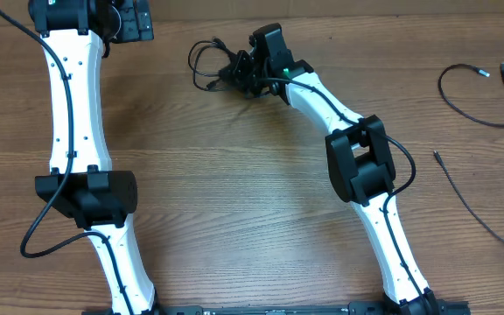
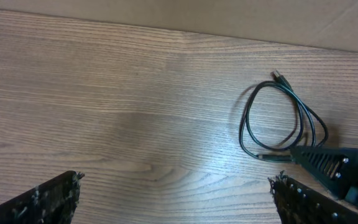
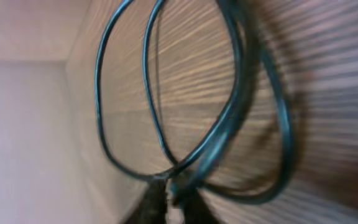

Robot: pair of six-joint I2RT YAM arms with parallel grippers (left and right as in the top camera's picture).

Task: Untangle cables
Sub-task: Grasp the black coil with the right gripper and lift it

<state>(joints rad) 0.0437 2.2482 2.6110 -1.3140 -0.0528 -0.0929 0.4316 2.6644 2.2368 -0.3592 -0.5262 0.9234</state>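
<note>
The coiled cables [image 1: 205, 63] are clamped by the right gripper [image 3: 166, 200]; the left gripper [image 2: 176, 198] is held wide open, empty. If several strands are pinched together, the tangle may be tightened.

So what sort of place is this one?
Probably a robotics lab or test bench: two white robot arms mounted at a plain wood-grain table, with loose black cables as the only work material.
</note>
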